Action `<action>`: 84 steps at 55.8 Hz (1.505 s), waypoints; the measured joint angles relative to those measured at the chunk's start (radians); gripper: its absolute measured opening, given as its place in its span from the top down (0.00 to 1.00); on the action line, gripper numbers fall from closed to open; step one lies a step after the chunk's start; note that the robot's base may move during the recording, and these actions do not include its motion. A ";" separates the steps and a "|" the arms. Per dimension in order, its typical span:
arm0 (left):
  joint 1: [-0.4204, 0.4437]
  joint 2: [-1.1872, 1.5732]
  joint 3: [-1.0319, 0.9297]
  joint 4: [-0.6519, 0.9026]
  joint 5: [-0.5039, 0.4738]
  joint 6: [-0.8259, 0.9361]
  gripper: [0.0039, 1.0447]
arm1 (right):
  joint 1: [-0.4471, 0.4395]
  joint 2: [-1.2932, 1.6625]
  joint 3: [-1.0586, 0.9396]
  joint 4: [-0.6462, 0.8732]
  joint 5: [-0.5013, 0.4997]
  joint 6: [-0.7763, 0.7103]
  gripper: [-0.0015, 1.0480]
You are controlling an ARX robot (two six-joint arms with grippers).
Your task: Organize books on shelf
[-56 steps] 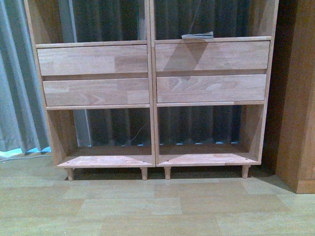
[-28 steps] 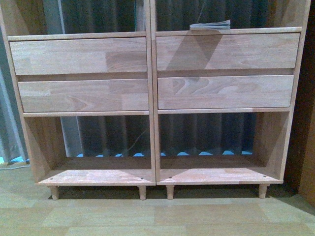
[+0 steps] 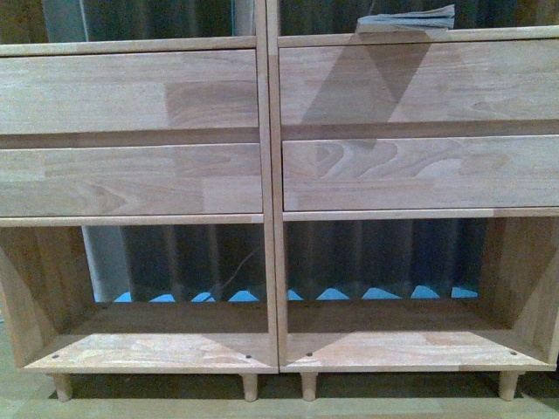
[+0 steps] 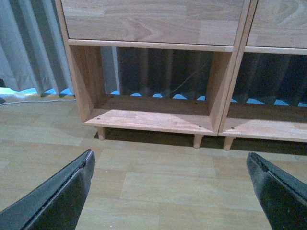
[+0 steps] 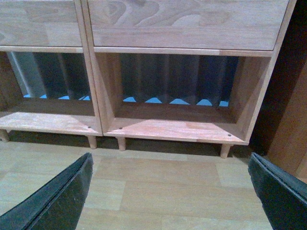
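Left gripper [image 4: 169, 160] — dark matte fingers spread wide, nothing held. Right gripper [image 5: 170, 160] likewise wide and empty. Ahead of both jaws, past the pale plank floor [image 4: 158, 187], stands the shelf [image 3: 271, 175] — light jointed wood, flat panels, round peg legs. The thin floppy book [image 3: 406, 19] lies flat on the ledge above the right column's top panel, well apart from either jaws. A pleated grey curtain [image 4: 29, 48] hangs behind.
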 joint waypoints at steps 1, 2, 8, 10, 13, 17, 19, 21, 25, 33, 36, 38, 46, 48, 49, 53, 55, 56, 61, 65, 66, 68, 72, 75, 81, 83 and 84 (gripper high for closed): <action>0.000 0.000 0.000 0.000 0.000 0.000 0.07 | 0.000 0.000 0.000 0.000 0.000 0.000 0.07; 0.000 0.000 0.000 0.000 0.001 0.000 0.07 | 0.000 0.000 0.000 0.000 0.000 0.000 0.07; 0.000 0.000 0.000 0.000 0.000 0.000 0.07 | 0.000 0.000 0.000 0.000 0.000 0.000 0.07; 0.000 0.000 0.000 0.000 0.000 0.000 0.07 | 0.000 -0.001 0.000 0.000 0.000 0.000 0.07; 0.000 0.000 0.000 0.000 0.000 0.000 0.07 | 0.000 -0.001 0.000 0.000 0.000 0.000 0.07; 0.000 0.000 0.000 0.000 0.001 0.000 0.07 | 0.000 -0.001 0.000 0.000 0.000 0.000 0.07; 0.000 0.000 0.000 0.000 0.000 0.000 0.07 | 0.000 -0.001 0.000 0.000 0.000 0.000 0.07; 0.000 0.000 0.000 0.000 0.000 0.000 0.07 | 0.000 -0.001 0.000 0.000 0.000 0.000 0.07; 0.000 0.000 0.000 0.000 0.000 0.000 0.07 | 0.000 -0.001 0.000 0.000 0.000 0.000 0.07; 0.000 0.000 0.000 0.000 -0.002 0.000 0.07 | 0.000 -0.001 0.000 0.000 0.001 0.000 0.07; 0.000 0.000 0.000 0.000 0.001 0.000 0.07 | 0.000 -0.001 0.000 0.000 0.000 0.000 0.07; 0.000 0.000 0.000 0.000 0.000 0.000 0.07 | 0.000 -0.001 0.000 0.000 0.000 0.000 0.07; 0.000 0.001 0.000 0.000 0.000 0.000 0.07 | 0.000 0.000 0.000 0.000 -0.001 0.000 0.07; 0.000 0.000 0.000 0.000 0.001 0.000 0.07 | 0.000 0.000 0.000 0.000 0.000 0.000 0.07; 0.000 0.000 0.000 0.000 0.000 0.000 0.07 | 0.000 0.000 0.000 0.000 0.000 0.000 0.07; 0.000 0.000 0.000 0.000 0.000 0.000 0.07 | 0.000 0.000 0.000 0.000 0.002 0.000 0.07; 0.000 0.000 0.000 0.000 0.000 0.000 0.07 | 0.000 0.000 0.000 0.000 -0.001 0.000 0.07; 0.000 0.000 0.000 0.000 0.000 0.000 0.07 | 0.000 0.000 0.000 0.000 0.000 0.000 0.07; 0.000 0.000 0.000 0.000 0.000 0.000 0.07 | 0.000 0.000 0.000 0.000 0.000 0.000 0.07; 0.000 0.000 0.000 0.000 0.000 0.000 0.07 | 0.000 0.000 0.000 0.000 0.000 0.000 0.07; 0.000 0.000 0.000 0.000 0.000 0.000 0.07 | 0.000 0.000 0.000 0.000 0.000 0.000 0.07; 0.000 0.000 0.000 0.000 0.000 0.000 0.07 | 0.000 0.000 0.000 0.000 0.000 0.000 0.07; 0.000 0.000 0.000 0.000 0.000 0.000 0.07 | 0.000 0.000 0.000 0.000 0.000 0.000 0.07; 0.000 0.000 0.000 0.000 0.000 0.000 0.07 | 0.000 0.000 0.000 0.000 0.000 0.000 0.07; 0.000 0.000 0.000 0.000 0.000 0.000 0.07 | 0.000 0.000 0.000 0.000 0.000 0.000 0.07; 0.000 0.000 0.000 0.000 0.001 0.000 0.07 | -0.002 0.002 0.000 -0.001 -0.008 0.000 0.07; 0.000 0.000 0.000 0.000 0.000 0.000 0.07 | -0.012 0.013 0.005 -0.015 -0.051 0.010 0.07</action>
